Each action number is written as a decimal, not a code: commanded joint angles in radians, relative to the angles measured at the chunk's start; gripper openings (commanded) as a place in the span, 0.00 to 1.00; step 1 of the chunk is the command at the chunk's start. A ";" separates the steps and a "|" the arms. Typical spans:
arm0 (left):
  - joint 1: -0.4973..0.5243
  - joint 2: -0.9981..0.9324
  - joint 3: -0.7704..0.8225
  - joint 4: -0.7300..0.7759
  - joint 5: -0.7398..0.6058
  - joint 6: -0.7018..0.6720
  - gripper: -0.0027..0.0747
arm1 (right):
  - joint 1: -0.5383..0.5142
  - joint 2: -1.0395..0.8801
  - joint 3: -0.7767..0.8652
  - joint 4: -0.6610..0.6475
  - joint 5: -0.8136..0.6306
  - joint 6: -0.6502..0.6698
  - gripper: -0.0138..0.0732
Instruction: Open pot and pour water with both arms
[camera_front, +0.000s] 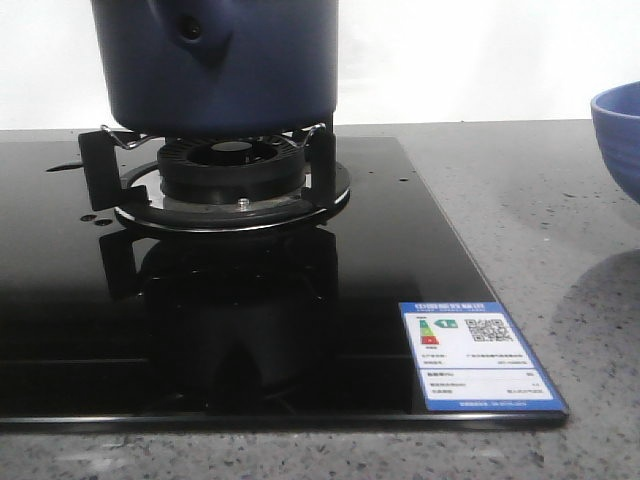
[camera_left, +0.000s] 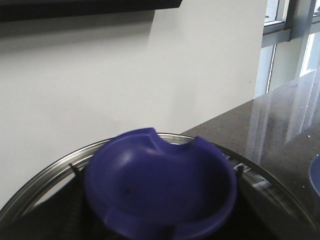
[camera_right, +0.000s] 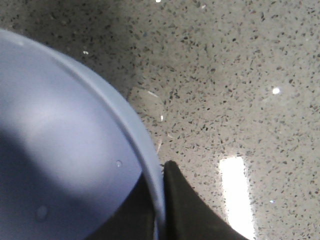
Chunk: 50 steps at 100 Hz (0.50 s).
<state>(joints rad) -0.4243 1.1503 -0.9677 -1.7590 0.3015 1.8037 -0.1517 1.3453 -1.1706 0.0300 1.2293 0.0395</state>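
Dark pot on the burner, pale bowl at the right, three views.

Front view: we list the pot (camera_front: 215, 62), navy and matte, standing on the burner grate (camera_front: 228, 175) of a black glass hob (camera_front: 200, 330), its side stub with a small hole facing the camera; an energy label (camera_front: 470, 355) sits at the hob's near right corner; a lighter blue bowl (camera_front: 618, 140) shows at the right edge on the speckled counter (camera_front: 520, 200); we see neither gripper here. Left wrist view: we add what the front lacks, a look across at the dark blue, notched lid knob above the metal-rimmed lid (camera_left: 45, 175); dark fingers show on both sides of the knob, but we cannot tell whether they press it. Right wrist view: here too dark fingers (camera_right: 187, 210) appear, straddling the bowl's rim, one inside, one outside; whether they press it we cannot tell.
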 joint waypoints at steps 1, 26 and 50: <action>-0.008 0.006 -0.047 -0.084 0.060 0.051 0.30 | -0.007 -0.037 -0.023 0.007 -0.019 -0.013 0.16; -0.008 0.097 -0.119 -0.084 0.109 0.051 0.30 | -0.007 -0.061 -0.025 0.007 -0.023 -0.013 0.57; -0.008 0.168 -0.147 -0.093 0.132 0.051 0.30 | -0.007 -0.174 -0.130 -0.001 -0.036 -0.013 0.63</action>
<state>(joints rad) -0.4257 1.3353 -1.0725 -1.7858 0.3942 1.8525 -0.1517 1.2487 -1.2200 0.0377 1.2232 0.0395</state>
